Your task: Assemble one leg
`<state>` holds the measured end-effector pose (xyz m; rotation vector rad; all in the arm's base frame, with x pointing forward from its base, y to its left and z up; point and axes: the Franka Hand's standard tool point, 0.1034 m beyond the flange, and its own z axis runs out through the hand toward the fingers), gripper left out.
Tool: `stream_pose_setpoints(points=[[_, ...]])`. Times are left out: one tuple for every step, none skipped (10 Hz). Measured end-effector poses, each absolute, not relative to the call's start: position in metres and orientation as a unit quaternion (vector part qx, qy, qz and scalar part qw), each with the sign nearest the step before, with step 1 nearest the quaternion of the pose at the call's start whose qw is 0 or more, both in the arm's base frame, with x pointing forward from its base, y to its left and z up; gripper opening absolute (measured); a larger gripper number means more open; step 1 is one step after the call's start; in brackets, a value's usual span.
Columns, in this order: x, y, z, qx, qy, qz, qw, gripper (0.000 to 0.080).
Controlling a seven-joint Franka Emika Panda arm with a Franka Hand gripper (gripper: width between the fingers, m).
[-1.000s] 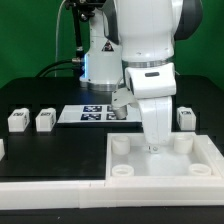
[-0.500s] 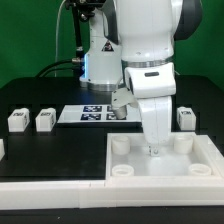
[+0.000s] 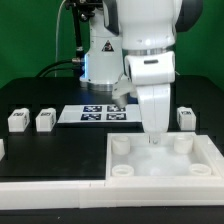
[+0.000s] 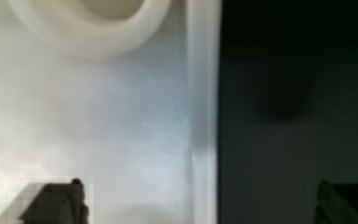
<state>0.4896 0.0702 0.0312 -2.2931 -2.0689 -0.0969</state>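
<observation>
My gripper hangs over the back rim of the big white tray, between its two back corner sockets. In the wrist view the gripper is open and empty. Its dark fingertips stand wide apart over the tray's rim, with a round socket further along. Two legs, small white tagged blocks, stand on the black table at the exterior view's left. A third leg stands at the right, behind the tray.
The marker board lies behind the tray near the robot base. A low white wall runs along the front. A white part shows at the exterior view's left edge.
The gripper has risen a little. The legs and the tray have not moved.
</observation>
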Motion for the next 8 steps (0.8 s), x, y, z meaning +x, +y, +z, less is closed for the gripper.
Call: stream_pose_setpoints(points=[[0.487,0.077,0.042,-0.766,-0.642,-0.03,0.024,0.0649],[0.484,0.088,0.053,-0.776,-0.629,-0.034,0.019,0.0649],[0.478,0.104,0.06,-0.811,-0.583,-0.038,0.021,0.0649],[0.471,0.122,0.061,-0.855,-0.516,-0.042,0.024,0.0649],[0.466,0.135,0.06,-0.881,-0.47,-0.044,0.027,0.0649],[0.463,0.14,0.059,-0.902,-0.428,-0.046,0.031,0.0649],[0.462,0.138,0.055,-0.924,-0.379,-0.042,0.037,0.0649],[0.462,0.138,0.055,-0.94,-0.336,-0.041,0.04,0.0649]])
